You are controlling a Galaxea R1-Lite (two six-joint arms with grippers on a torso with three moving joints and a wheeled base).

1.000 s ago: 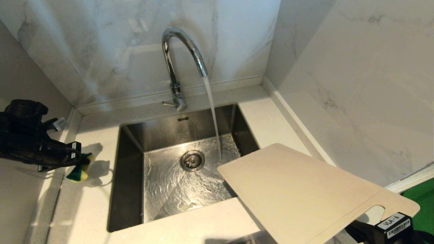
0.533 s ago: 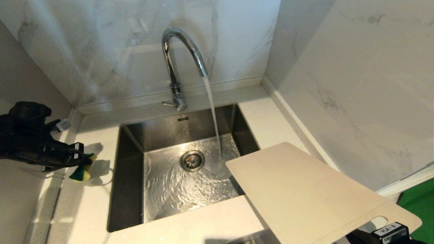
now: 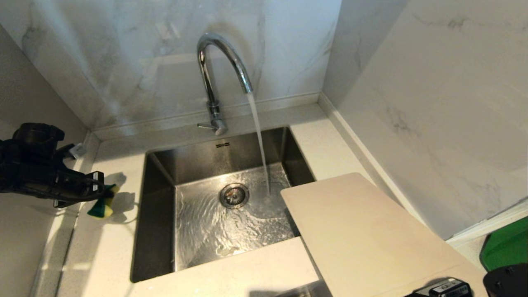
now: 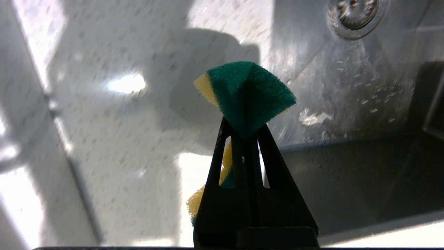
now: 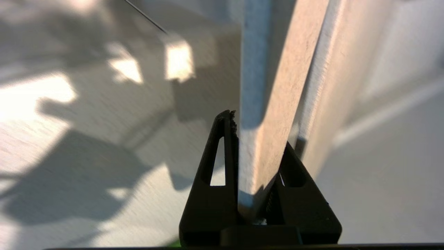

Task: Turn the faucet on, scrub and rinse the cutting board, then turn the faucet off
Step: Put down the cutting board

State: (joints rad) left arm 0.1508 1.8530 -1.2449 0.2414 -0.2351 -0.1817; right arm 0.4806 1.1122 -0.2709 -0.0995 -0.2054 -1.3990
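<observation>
So at the left edge of the frame the left gripper [image 3: 101,191] is hanging over the tabletop [image 3: 111,247] with its jaws clamped on a green-and-yellow sponge [image 3: 101,206]. In the middle the faucet [image 3: 218,78] is running into the sink [image 3: 159,165], so that step looks done. Lower right, the cutting board [image 3: 363,235] is sitting by the sink's right rim, dry-looking, the right gripper [image 5: 258,139] pinching its edge. Scrubbing, rinsing and shutoff look left. Board's handle end is cut off, and that gripper barely shows.
</observation>
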